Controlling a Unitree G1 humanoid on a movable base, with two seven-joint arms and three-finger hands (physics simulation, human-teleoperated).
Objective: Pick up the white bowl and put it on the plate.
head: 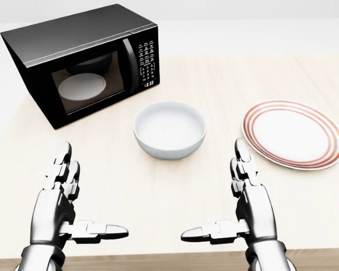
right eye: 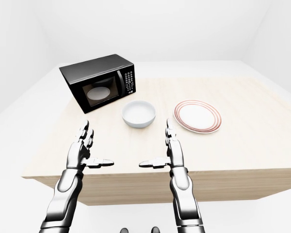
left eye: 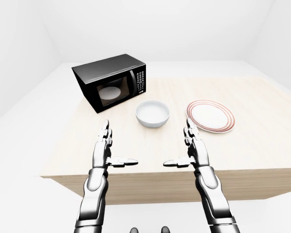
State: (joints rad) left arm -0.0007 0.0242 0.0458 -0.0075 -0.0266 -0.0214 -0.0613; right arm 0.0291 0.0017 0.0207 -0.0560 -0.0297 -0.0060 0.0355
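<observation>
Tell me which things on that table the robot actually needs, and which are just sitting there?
Needed: round white bowl; white plate with red rim rings; both open hands, left hand, right hand.
Just there: black microwave oven; pale wooden table.

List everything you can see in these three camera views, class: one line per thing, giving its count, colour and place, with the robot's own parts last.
table: one, light wood, fills most of the head view.
microwave: one, black, door closed, upper left of the head view, a white disc visible through its window.
white bowl: one, white, empty, centre of the head view, just right of the microwave.
plate: one, white with red rim rings, empty, right of the bowl and apart from it.
left hand: one, silver and black, open, lower left, holding nothing.
right hand: one, silver and black, open, lower right, holding nothing.
</observation>
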